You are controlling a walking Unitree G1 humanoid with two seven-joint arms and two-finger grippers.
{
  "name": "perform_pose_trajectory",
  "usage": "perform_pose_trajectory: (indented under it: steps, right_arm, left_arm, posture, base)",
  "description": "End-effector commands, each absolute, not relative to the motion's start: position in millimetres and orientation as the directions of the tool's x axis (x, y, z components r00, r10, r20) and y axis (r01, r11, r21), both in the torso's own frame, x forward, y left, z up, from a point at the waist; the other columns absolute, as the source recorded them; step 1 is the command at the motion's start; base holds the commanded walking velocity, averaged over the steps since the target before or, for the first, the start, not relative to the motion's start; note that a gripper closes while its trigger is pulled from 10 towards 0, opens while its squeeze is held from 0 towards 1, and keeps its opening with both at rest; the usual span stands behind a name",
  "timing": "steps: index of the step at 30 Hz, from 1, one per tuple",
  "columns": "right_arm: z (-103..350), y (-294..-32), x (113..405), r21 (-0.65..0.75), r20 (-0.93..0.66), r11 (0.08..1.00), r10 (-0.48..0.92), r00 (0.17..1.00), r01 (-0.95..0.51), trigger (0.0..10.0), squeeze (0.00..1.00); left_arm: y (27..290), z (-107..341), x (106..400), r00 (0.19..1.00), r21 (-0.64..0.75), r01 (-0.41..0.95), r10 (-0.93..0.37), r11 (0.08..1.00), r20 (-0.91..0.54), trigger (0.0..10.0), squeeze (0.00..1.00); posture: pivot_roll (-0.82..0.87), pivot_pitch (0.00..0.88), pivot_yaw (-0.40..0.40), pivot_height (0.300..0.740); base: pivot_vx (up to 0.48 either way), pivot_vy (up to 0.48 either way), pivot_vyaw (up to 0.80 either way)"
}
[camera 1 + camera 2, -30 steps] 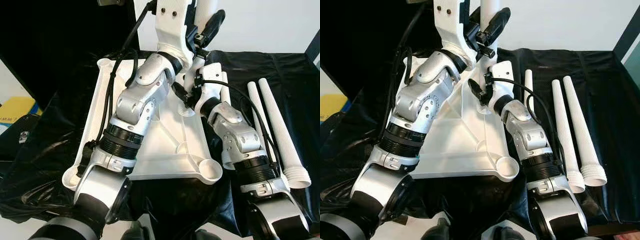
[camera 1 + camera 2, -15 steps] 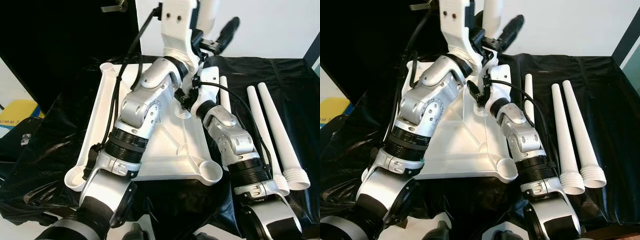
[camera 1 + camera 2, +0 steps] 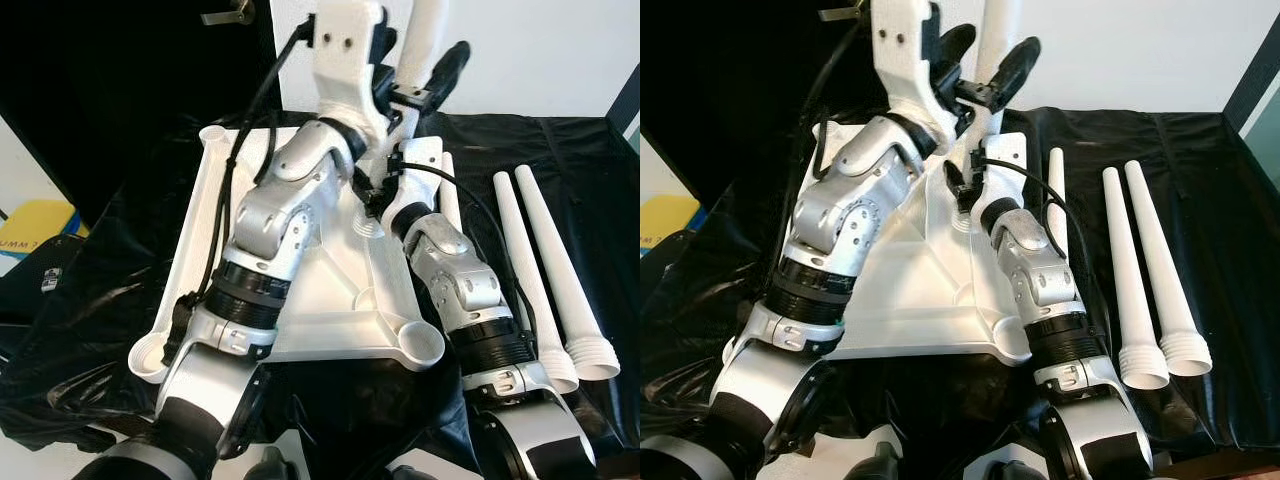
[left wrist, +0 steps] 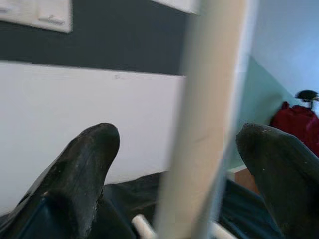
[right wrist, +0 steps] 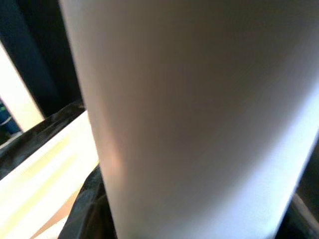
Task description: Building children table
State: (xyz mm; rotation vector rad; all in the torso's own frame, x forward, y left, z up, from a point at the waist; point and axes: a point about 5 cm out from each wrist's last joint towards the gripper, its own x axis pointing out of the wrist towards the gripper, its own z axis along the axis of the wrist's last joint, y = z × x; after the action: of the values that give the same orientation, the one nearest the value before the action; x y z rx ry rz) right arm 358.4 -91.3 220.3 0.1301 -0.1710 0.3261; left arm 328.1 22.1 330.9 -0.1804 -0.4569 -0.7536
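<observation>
The white table top (image 3: 335, 300) lies upside down on a black cloth. One white table leg (image 3: 998, 25) is held upright in the air over the table top. My left gripper (image 3: 985, 55) is open high on that leg, with a black finger (image 4: 84, 169) on each side and gaps showing between fingers and leg. My right gripper (image 5: 194, 209) is low at the leg's base, behind the left forearm. In the right wrist view the leg is pressed close, with dark finger edges against it. Three loose legs lie to the right: one (image 3: 447, 185) beside my right arm and two (image 3: 545, 270) further out.
Black cloth (image 3: 90, 300) covers the whole work surface. A white wall (image 3: 1140, 50) stands behind it and a dark panel (image 3: 100, 80) at the back left. A yellow object (image 3: 35, 220) lies off the left edge. My own forearms cross over the table top.
The left gripper has turned about the upright leg, its outer finger swinging right and then back a little. The head view has shifted slightly. The loose legs lie as before.
</observation>
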Motion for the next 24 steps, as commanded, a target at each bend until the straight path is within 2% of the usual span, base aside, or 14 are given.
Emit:
perform_pose_trajectory:
  steps: [1, 6, 15, 24]
  right_arm:
    - [216.6, -93.3, 357.6, 0.114, 0.186, 0.943, 0.289, 0.939, -0.312, 10.0, 0.0]
    - [214.5, -97.2, 356.5, 0.116, 0.185, 0.952, 0.26, 0.948, -0.284, 10.0, 0.0]
    - [215.0, -108.5, 355.5, 0.113, 0.22, 0.974, 0.17, 0.961, -0.199, 10.0, 0.0]
    - [206.6, -115.8, 334.9, 0.083, 0.296, 0.988, 0.103, 0.95, -0.133, 10.0, 0.0]
  left_arm:
    - [28.9, 328.5, 330.3, 0.683, -0.016, 0.649, -0.573, 0.761, 0.452, 10.0, 0.0]
    - [40.5, 319.0, 334.6, 0.728, -0.017, 0.598, -0.534, 0.801, 0.429, 10.0, 0.0]
    - [48.6, 306.8, 328.6, 0.727, 0.006, 0.596, -0.543, 0.803, 0.42, 10.0, 0.0]
    - [64.3, 265.1, 321.6, 0.813, -0.013, 0.52, -0.49, 0.854, 0.314, 10.0, 0.0]
  posture:
    - [-0.01, 0.061, 0.014, 0.74]
    - [-0.01, 0.071, 0.015, 0.74]
    - [-0.01, 0.079, 0.019, 0.74]
    - [-0.01, 0.091, 0.018, 0.74]
  base:
    - [0.0, 0.0, 0.0]
    - [0.0, 0.0, 0.0]
    - [0.0, 0.0, 0.0]
    - [0.0, 0.0, 0.0]
